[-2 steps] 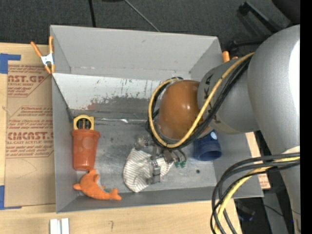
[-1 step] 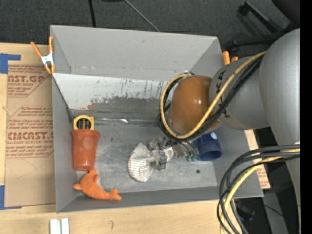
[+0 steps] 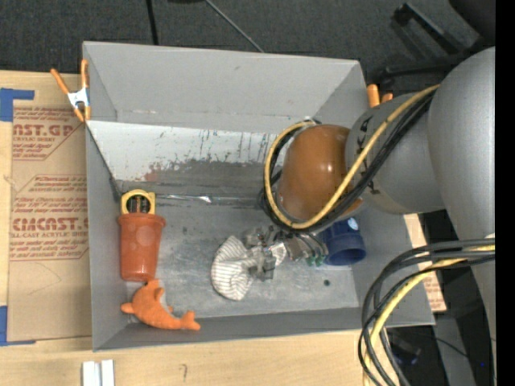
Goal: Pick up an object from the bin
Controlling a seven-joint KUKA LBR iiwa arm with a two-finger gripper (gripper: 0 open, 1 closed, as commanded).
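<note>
While the gripper (image 3: 267,257) sat low near the floor of the grey metal bin (image 3: 217,95), the nearest thing to it was a white ribbed fan-shaped piece (image 3: 230,272), shell-like, material unclear. Gripper was at the fan's right edge, touching it or just over it; couldn't separate the two from this angle. Couldn't tell whether the gripper was open, closed, or had anything in it, because its metal parts merged with the fan's rim. The arm's round orange wrist cover (image 3: 315,174) hung above-right of the fan. Not calling it a hold.

Key relation: the fan lay to the left of the gripper in the view, further along the arm's reach-in direction. Its body spread away from the gripper toward lower-left, so my read was that only the near rim was in reach, not the middle. A grasp there would be an edge pinch. A centred one would need the tool shifted left over the fan.

Rest, relative to the fan:
- Blue plastic cup (image 3: 346,246): just right, past the gripper, partly under the arm.
- Orange plastic cup (image 3: 140,246): well to the left, with a small yellow-and-black round item (image 3: 138,203) at its top end.
- Orange dolphin-shaped toy (image 3: 157,310): lower-left, apart from the fan.

Risk I'd flag: the thin rim slipping out.
</note>
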